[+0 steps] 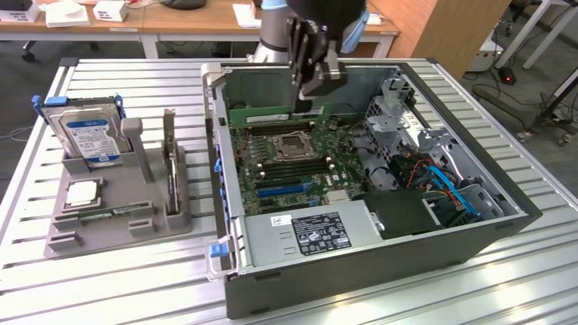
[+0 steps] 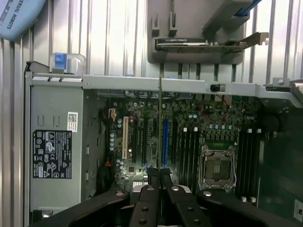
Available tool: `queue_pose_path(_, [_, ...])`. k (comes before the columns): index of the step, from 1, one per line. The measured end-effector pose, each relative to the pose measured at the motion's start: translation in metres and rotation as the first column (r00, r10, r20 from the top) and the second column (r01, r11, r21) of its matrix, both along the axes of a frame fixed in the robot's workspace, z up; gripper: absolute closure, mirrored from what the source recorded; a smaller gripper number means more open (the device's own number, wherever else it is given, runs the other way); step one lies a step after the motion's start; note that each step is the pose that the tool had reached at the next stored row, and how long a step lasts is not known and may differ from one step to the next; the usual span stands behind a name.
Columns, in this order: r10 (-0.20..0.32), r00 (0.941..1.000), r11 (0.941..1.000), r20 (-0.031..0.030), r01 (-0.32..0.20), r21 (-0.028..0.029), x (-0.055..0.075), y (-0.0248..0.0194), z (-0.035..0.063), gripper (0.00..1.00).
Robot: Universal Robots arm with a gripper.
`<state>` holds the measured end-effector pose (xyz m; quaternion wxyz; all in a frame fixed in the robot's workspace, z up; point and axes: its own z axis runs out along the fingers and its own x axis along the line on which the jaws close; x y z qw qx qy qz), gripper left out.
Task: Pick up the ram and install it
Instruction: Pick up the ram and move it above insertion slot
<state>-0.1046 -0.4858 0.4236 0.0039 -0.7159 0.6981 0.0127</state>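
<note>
The ram [image 1: 267, 114] [image 2: 160, 123] is clamped in the hand [image 1: 309, 101] [image 2: 159, 174], whose two fingers are closed tight on it partway along. From there the thin green stick runs out level on both sides of the fingertips, farther toward the case's side wall on the exterior view's left. In the wrist view it is seen edge-on, as a fine line passing between the fingertips.

The ram hangs inside the open computer case [image 1: 505, 203], near the case's far wall and raised above the motherboard [image 1: 271, 177] [image 2: 142, 142]. On the board the processor socket [image 1: 294, 143] [image 2: 218, 166] sits in the middle of the case, with black memory slots [image 1: 302, 166] [image 2: 189, 151] alongside it. The power supply [image 1: 312, 233] [image 2: 52, 156] fills the case's near end.

Outside the case, toward the exterior view's left, a grey holder tray [image 1: 63, 210] stands on the slatted worktop [image 1: 135, 88]. It carries a blue-labelled hard drive [image 1: 91, 139] and, nearer the case, an upright expansion card [image 1: 170, 169] [image 2: 203, 45].
</note>
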Motion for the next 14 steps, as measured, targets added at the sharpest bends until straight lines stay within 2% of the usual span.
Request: queue_pose_path(14, [0.000, 1.0000, 1.0000, 0.0001, 0.000, 0.0002, 0.048, 0.0000, 0.0000, 0.89])
